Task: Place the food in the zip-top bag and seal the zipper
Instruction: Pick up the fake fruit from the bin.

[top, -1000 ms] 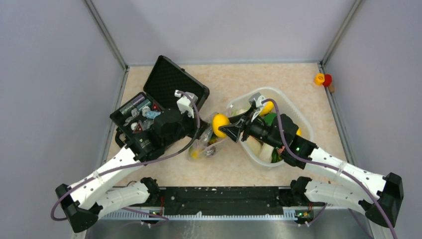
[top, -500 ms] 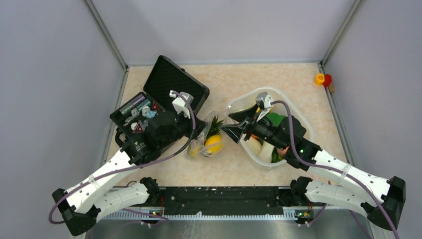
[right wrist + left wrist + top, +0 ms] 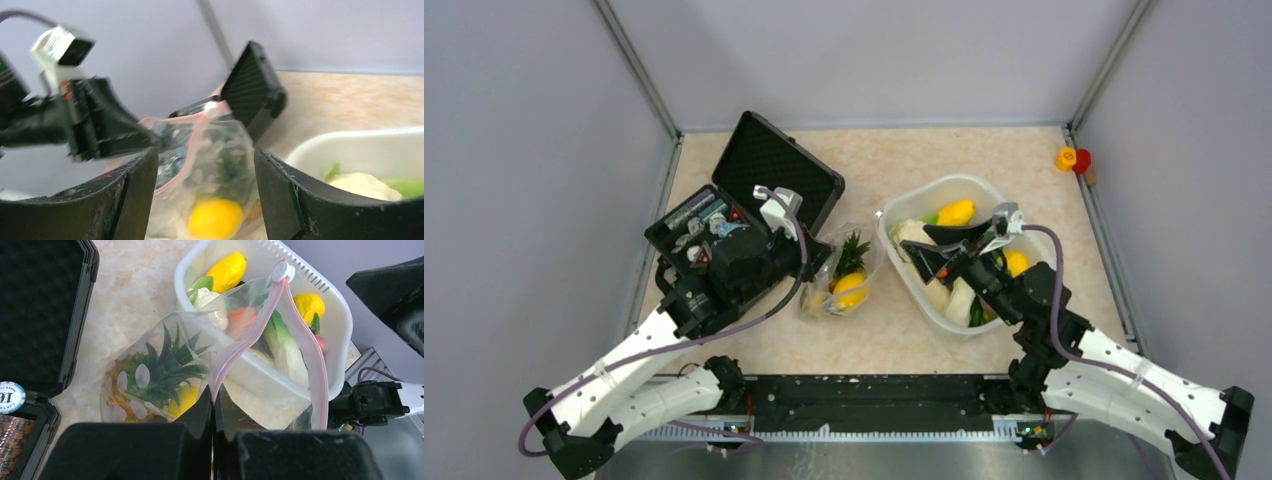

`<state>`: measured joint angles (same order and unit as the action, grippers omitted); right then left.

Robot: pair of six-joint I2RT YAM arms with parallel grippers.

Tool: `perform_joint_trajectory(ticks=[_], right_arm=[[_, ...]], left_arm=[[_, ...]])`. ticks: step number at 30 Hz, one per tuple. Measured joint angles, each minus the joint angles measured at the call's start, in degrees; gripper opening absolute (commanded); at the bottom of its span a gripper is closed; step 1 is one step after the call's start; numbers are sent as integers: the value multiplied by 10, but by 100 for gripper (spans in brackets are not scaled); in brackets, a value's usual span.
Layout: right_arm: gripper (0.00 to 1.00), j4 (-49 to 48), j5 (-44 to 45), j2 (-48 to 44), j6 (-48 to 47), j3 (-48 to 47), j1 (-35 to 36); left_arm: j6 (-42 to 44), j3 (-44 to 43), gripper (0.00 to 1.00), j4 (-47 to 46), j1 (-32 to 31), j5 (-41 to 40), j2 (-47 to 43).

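The left hand (image 3: 212,402) is clenched on the pink zipper (image 3: 248,329) of the zip-top bag (image 3: 869,265), holding its mouth open toward the white tub (image 3: 969,181); the bag rests on the bench (image 3: 944,150) between the black case (image 3: 774,160) and the tub, with a pineapple (image 3: 165,365) and a yellow fruit (image 3: 851,286) inside; the right hand (image 3: 205,157) hangs released and empty over the tub, where a yellow mango (image 3: 956,212) and cauliflower (image 3: 911,232) lie.

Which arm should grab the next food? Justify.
Right: the right gripper hangs open and empty over the tub of food; the left gripper is clamped on the zipper of the zip-top bag, holding it up.
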<state>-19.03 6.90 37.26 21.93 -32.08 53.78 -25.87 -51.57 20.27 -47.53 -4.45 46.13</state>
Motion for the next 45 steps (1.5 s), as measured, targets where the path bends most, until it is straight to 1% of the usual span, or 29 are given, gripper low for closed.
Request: perform_joint_trajectory(ticks=[3, 5, 7, 10, 11, 14, 17, 19, 23, 24, 26, 27, 32, 36, 42, 45], right_arm=[[69, 35, 102, -20, 19, 5, 1], [69, 73, 168, -19, 28, 0, 1], [69, 132, 231, -7, 37, -12, -1], [65, 235, 287, 26, 50, -52, -19], [63, 256, 294, 36, 52, -64, -28], [58, 323, 271, 64, 56, -91, -82], [57, 364, 226, 88, 58, -103, -130], [60, 380, 196, 109, 57, -105, -144], [60, 396, 133, 167, 57, -107, -149], [63, 394, 119, 179, 57, -107, -149], [73, 390, 94, 201, 57, -108, -149], [75, 390, 88, 213, 57, -109, -149], [75, 403, 88, 245, 62, -127, -149], [72, 429, 95, 264, 62, -146, -150], [69, 463, 99, 321, 62, -172, -150], [72, 476, 111, 348, 61, -180, -151]], left_arm=[[0, 2, 0, 1, 0, 0, 0], [0, 2, 0, 2, 0, 0, 0], [0, 2, 0, 3, 0, 1, 0], [0, 2, 0, 3, 0, 1, 2], [0, 2, 0, 3, 0, 1, 2], [0, 2, 0, 3, 0, 1, 2], [-1, 2, 0, 3, 0, 1, 2], [-1, 2, 1, 3, 0, 1, 2], [-2, 2, 1, 3, 0, -1, 1], [-2, 2, 1, 3, 0, -2, 1], [-2, 2, 1, 4, 0, -4, 1], [-2, 2, 1, 5, 0, -5, 1], [-2, 2, 1, 8, 0, -10, 1], [-2, 2, 2, 8, 0, -10, 1], [-2, 2, 2, 8, 0, -10, 2], [-2, 2, 2, 8, 0, -12, 2]])
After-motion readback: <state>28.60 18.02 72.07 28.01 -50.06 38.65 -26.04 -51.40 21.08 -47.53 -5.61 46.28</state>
